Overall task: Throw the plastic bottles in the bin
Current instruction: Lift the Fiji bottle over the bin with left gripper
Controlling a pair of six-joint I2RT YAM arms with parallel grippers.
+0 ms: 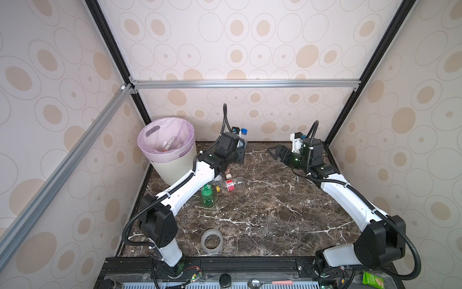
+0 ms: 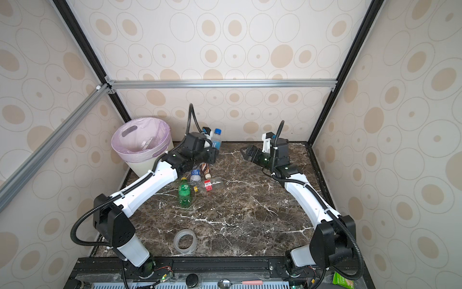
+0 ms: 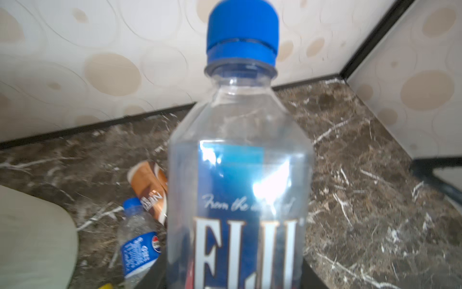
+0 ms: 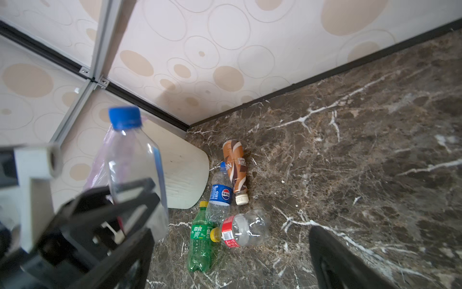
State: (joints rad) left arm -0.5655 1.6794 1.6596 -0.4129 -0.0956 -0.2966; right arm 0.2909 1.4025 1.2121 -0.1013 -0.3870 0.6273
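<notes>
1. Nearest, on the front rail (image 1: 250, 265): spoon (image 1: 255, 283) and green packet (image 1: 372, 280). Just beyond, on the marble (image 1: 275, 220), tape ring (image 1: 211, 241) (no bottle, so best left alone).
2. Far left corner: bin (image 1: 172, 170), upright, pink liner (image 1: 150, 147). Something labelled inside, too small to name.
3. Just right of the bin: left gripper (image 1: 241, 150), closed on the lower body of the Fiji bottle (image 3: 240, 175). Cap up, lifted off the marble, beside the rim and not yet over the mouth.
4. Just right of the bin, lying in a tight cluster: green bottle (image 4: 200, 245), Pepsi bottle (image 4: 220, 197), brown bottle (image 4: 236, 170), red-label bottle (image 4: 245, 231). Yellow cap of the last against the green bottle.
5. Likely handling: empty by the look, so very light. Thin walls, apt to dent under a hard squeeze. Smooth and round, prone to roll or slip out. Best taken across the middle of the body, square to the long axis, on the label where possible. Not at the tapering neck.
6. Far right: right gripper (image 1: 275, 152), spread wide, holding nothing, hanging above bare marble well apart from the cluster.
</notes>
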